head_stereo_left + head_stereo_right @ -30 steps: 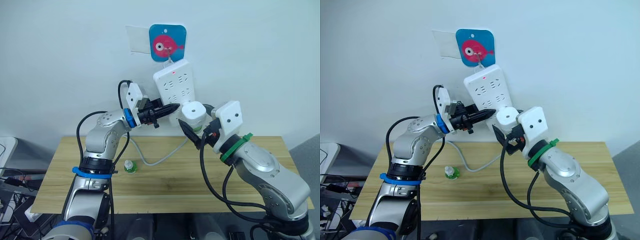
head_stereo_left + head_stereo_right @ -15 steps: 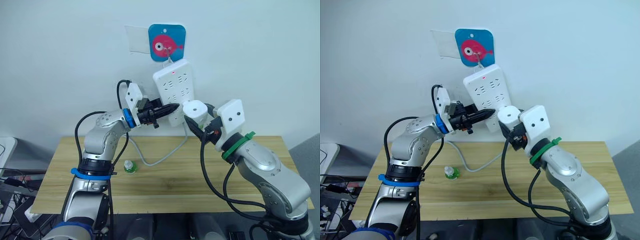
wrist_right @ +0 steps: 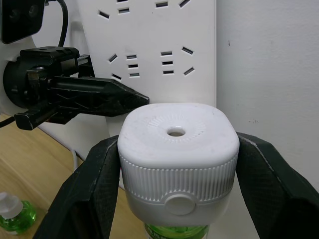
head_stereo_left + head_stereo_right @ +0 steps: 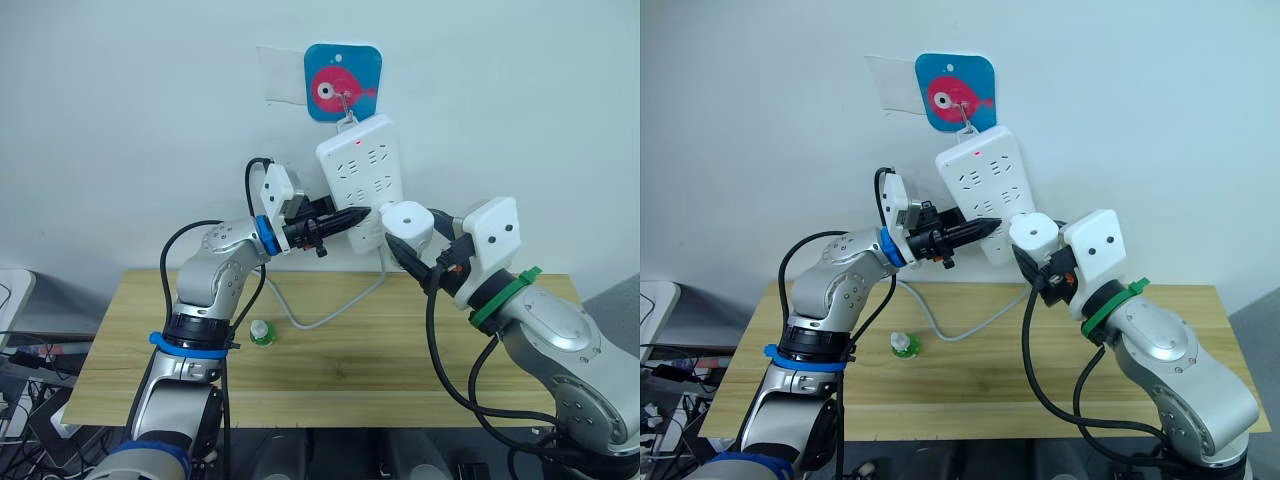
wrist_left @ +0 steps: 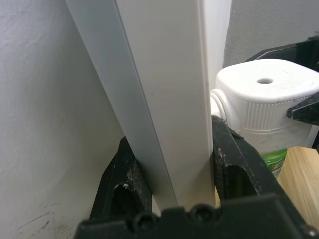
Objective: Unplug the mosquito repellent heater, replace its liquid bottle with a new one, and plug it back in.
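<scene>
1. Right end effector [image 3: 174, 164] pinches the mosquito repellent heater [image 4: 407, 222], a small white rounded-square plastic unit with a round vent hole, by its ribbed sides. It is still at a lower socket of the long white multi-socket power strip [image 4: 362, 178] hanging on the wall.
2. Left end effector [image 5: 174, 179] clamps the strip's lower edge, one finger on each face, steadying it.
3. A green liquid bottle [image 3: 174, 231] shows under the heater, but the swap is not done yet.
4. A small green bottle with a white cap [image 4: 260, 332] stands on the wooden worktop [image 4: 330, 370], well apart from both arms; probably the new one.
5. Judgement: unplug under way, replace not yet done. Left: pull the heater out of the strip, swap its bottle, plug it back in. Prongs hidden, so cannot tell if they are loose yet.
</scene>
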Motion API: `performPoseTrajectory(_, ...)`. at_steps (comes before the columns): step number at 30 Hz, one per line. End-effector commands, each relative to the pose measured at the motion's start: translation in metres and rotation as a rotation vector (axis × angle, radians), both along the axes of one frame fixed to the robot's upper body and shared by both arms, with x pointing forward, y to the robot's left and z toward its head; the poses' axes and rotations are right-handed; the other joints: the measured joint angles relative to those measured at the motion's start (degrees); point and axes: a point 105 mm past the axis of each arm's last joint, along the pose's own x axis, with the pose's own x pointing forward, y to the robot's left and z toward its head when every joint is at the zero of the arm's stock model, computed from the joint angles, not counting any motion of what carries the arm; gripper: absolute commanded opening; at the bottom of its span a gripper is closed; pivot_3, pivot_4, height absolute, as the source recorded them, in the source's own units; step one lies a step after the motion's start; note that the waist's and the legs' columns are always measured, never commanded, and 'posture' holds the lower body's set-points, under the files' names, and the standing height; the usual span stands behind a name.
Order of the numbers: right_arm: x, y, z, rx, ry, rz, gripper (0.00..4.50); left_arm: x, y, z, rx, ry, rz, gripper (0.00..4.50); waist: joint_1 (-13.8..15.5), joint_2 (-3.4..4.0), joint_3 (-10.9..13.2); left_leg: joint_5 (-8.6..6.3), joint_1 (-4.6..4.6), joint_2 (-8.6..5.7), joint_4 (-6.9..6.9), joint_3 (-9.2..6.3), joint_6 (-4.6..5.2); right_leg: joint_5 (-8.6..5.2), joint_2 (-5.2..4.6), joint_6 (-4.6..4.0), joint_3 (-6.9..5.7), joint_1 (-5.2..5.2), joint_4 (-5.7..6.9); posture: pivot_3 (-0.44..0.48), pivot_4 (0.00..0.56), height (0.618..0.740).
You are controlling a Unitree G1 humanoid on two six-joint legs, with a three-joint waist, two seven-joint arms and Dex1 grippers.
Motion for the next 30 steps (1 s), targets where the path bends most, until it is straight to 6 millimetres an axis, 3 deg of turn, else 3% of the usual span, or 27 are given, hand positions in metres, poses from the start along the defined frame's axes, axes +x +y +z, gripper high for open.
performPoseTrajectory(1,-0.016,0.002,0.015,0.001,-0.076,0.028,2.98,0.017,0.015,0.005,-0.004,-0.004,0.135,1.32,0.0,0.00,0.0,0.00,0.00,0.00,0.00,0.00,0.00,0.00,0.00,0.00,0.00,0.00,0.00,-0.157,0.231,0.740)
performPoseTrajectory(18,-0.014,-0.001,0.017,0.025,-0.070,-0.033,2.98,0.022,0.015,-0.001,-0.038,0.026,0.274,1.32,0.0,-0.02,0.4,0.22,-0.02,-0.47,0.01,-0.02,0.49,0.21,-0.44,0.35,0.03,0.01,0.05,-0.177,0.250,0.740)
performPoseTrajectory(30,-0.019,-0.022,0.030,0.038,-0.093,-0.085,2.98,0.029,0.022,-0.001,-0.031,0.026,0.296,1.32,-0.9,0.04,0.7,0.43,-0.06,-0.71,-0.04,0.17,0.93,0.55,-0.75,0.70,0.17,0.02,-0.17,-0.187,0.254,0.740)
